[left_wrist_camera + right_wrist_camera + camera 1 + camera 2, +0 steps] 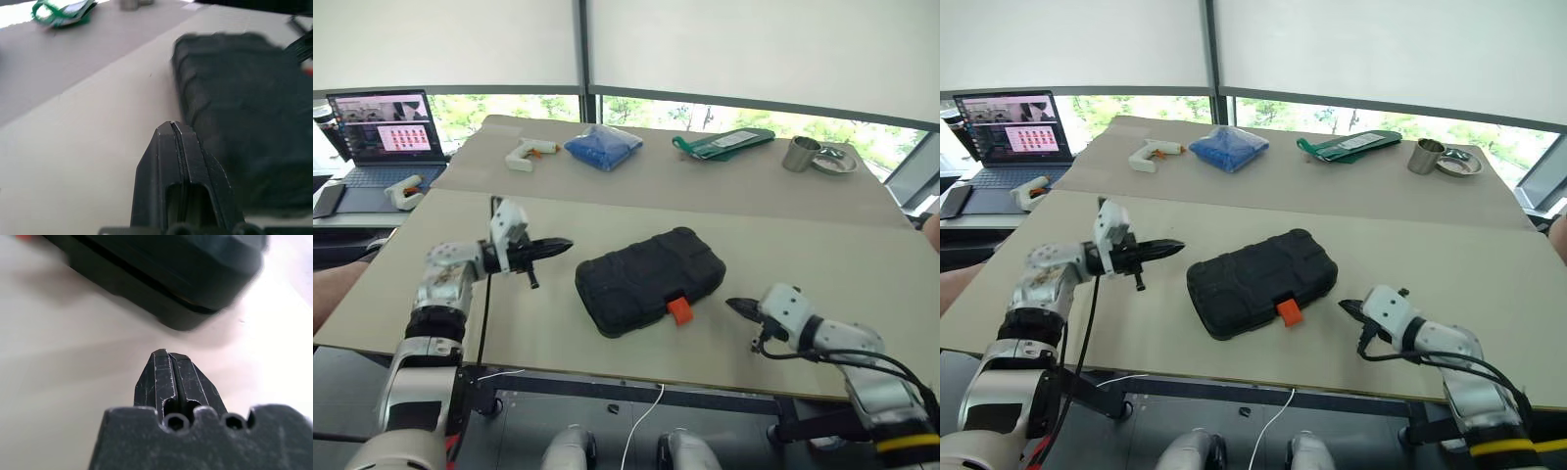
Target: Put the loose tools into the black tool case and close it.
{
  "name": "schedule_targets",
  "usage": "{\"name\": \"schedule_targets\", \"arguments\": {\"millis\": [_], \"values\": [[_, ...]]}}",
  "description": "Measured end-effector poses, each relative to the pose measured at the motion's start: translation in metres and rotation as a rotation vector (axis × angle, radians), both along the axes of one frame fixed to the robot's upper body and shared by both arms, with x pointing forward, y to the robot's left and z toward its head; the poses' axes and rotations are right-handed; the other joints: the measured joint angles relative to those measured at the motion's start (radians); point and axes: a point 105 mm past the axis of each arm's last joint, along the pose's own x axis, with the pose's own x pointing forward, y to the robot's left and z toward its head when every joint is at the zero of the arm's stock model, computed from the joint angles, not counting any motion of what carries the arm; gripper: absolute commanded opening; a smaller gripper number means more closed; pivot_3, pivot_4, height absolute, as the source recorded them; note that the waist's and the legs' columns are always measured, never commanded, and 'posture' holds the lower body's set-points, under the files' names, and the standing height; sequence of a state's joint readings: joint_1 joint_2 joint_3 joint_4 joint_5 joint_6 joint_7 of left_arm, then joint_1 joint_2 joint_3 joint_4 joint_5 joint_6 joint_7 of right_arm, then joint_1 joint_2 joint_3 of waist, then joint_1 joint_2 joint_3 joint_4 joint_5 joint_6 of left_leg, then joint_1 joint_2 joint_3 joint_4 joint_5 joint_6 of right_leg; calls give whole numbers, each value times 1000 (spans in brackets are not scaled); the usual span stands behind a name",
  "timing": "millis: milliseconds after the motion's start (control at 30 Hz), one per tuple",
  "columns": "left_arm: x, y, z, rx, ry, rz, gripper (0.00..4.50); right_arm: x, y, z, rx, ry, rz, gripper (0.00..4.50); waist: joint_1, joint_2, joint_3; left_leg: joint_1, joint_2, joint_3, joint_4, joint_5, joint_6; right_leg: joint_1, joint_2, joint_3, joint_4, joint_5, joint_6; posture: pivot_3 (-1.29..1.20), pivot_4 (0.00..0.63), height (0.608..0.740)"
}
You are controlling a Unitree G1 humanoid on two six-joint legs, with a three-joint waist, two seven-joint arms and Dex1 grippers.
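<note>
Looks basically done to me: the black tool case lies shut in the middle of the near desk, lid down, orange latch facing the front edge. No loose tools visible around it. Left gripper and right gripper flank it, both pinched closed on nothing, neither touching it. Can't tell if the latch actually clicked.
</note>
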State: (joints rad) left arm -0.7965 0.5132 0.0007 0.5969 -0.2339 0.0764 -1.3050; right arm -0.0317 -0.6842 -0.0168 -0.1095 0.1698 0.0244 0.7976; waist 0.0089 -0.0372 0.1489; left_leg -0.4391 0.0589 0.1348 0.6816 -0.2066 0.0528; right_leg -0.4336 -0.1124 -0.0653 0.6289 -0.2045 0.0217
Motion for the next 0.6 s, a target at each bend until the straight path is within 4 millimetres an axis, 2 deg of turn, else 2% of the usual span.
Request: {"name": "schedule_targets", "arguments": {"millis": [133,233,433,600], "values": [[-7,-54,-19,28,38,-122,15,-11,22,13,90,17,57,35,1,0,0,0,0,-1,1,0,0,0,1,0,0,-1,1,0,150,739],[-10,-82,-25,94,43,-171,15,-14,34,23,106,2,92,35,0,0,0,0,-1,-2,1,0,0,0,1,0,0,-1,2,0,150,739],[-8,-98,-34,164,78,-151,15,-11,49,28,106,29,142,35,0,4,-3,5,-1,-3,1,0,0,4,2,0,0,-3,3,0,150,739],[-7,-101,-36,146,95,-114,15,-17,63,15,85,85,196,35,3,5,-5,10,0,-4,0,0,0,10,0,0,-2,-7,-1,0,150,739]]}}
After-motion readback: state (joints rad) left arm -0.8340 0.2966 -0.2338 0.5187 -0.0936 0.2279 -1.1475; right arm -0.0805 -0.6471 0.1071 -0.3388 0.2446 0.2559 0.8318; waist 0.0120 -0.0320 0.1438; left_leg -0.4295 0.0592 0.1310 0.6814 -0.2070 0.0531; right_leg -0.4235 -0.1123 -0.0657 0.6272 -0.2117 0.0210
